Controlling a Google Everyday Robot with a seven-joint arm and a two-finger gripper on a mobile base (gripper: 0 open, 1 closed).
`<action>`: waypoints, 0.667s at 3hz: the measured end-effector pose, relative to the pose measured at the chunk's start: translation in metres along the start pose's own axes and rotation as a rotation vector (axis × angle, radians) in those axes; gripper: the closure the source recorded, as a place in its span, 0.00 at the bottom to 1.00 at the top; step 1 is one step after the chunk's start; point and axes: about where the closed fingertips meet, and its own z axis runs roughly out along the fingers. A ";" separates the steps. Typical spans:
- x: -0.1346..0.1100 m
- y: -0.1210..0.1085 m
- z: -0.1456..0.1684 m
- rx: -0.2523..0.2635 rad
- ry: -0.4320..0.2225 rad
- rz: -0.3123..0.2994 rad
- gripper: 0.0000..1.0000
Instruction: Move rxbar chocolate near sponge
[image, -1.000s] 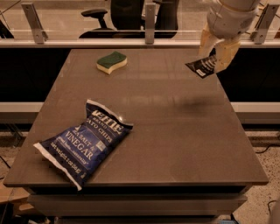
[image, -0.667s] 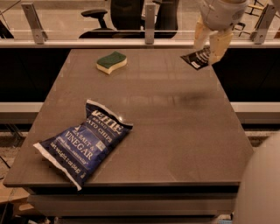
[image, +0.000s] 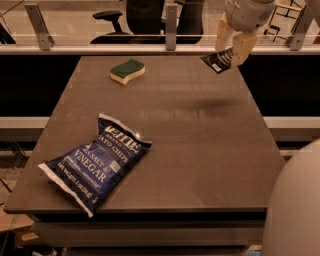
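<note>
The rxbar chocolate (image: 218, 61), a small black wrapper with white lettering, hangs in the air above the table's far right part. My gripper (image: 231, 47) is shut on its right end and holds it clear of the surface. The sponge (image: 127, 71), green top over pale yellow body, lies on the table at the far left centre, well to the left of the bar.
A large dark blue chip bag (image: 96, 160) lies at the front left of the brown table (image: 200, 150). A railing (image: 100, 48) and office chairs stand behind the table. A pale rounded part of the robot (image: 295, 205) fills the lower right corner.
The gripper has carried the bar back and to the left, above the table's far right part. The robot's pale body has come into view at lower right.
</note>
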 end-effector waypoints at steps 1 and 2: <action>-0.006 -0.002 0.007 0.095 0.011 -0.015 1.00; -0.027 0.010 0.020 0.185 -0.025 -0.041 1.00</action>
